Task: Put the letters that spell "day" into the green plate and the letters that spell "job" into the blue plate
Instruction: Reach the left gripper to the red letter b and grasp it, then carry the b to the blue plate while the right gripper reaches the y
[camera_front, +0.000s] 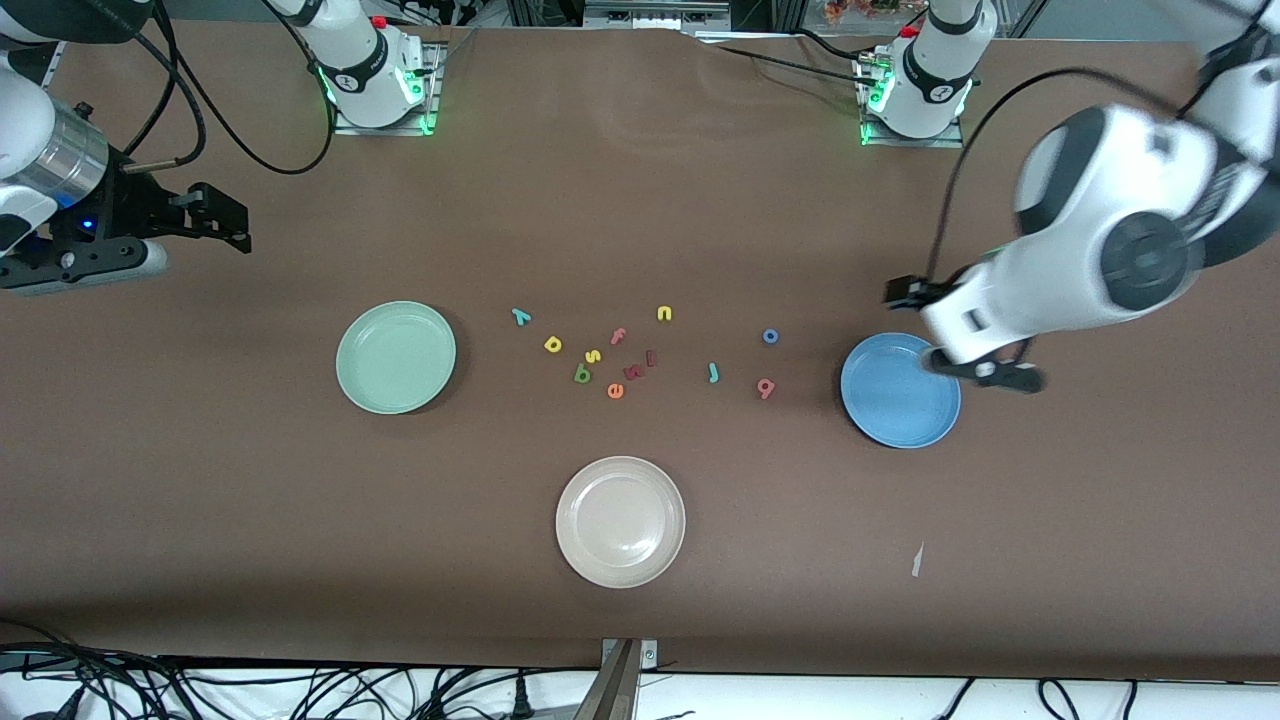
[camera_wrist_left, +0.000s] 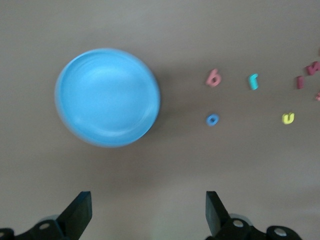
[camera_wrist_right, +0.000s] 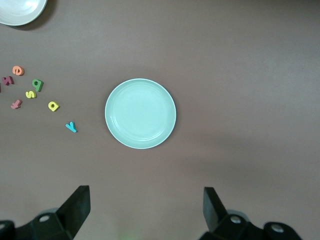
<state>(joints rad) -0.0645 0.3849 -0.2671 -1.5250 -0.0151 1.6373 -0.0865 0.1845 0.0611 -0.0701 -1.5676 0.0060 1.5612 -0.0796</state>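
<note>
Beige plate (camera_front: 620, 521) sits closest to the front camera, nothing in it, out on the brown table (camera_front: 200, 500); farther back the letters are scattered in a loose bunch between the other two plates; the green plate (camera_front: 396, 357) is toward my right arm's end and has nothing in it, the blue plate (camera_front: 900, 391) is toward my left arm's end and has nothing in it either; so for "day", the teal y (camera_front: 520, 317) and the yellow a (camera_front: 553, 344) lie on the green-plate side of the bunch, with the dark green d (camera_front: 582, 374) a bit nearer the camera, just beside a yellow m (camera_front: 593, 355); for "job", the teal j (camera_front: 713, 372) sits in the gap, then the blue o (camera_front: 770, 336) and the pinkish-red b (camera_front: 765, 388) are near the blue plate, b nearer the camera than o; the orange e (camera_front: 615, 391), a pink f (camera_front: 618, 336), a couple of dark red bits (camera_front: 640, 365) and a yellow n (camera_front: 664, 314) are mixed in too; my left fingers (camera_front: 985, 368) hang over the edge of the blue plate, spread wide, holding nothing; my right fingers (camera_front: 215, 215) are up over bare table at my right arm's end, also spread wide and holding nothing.
</note>
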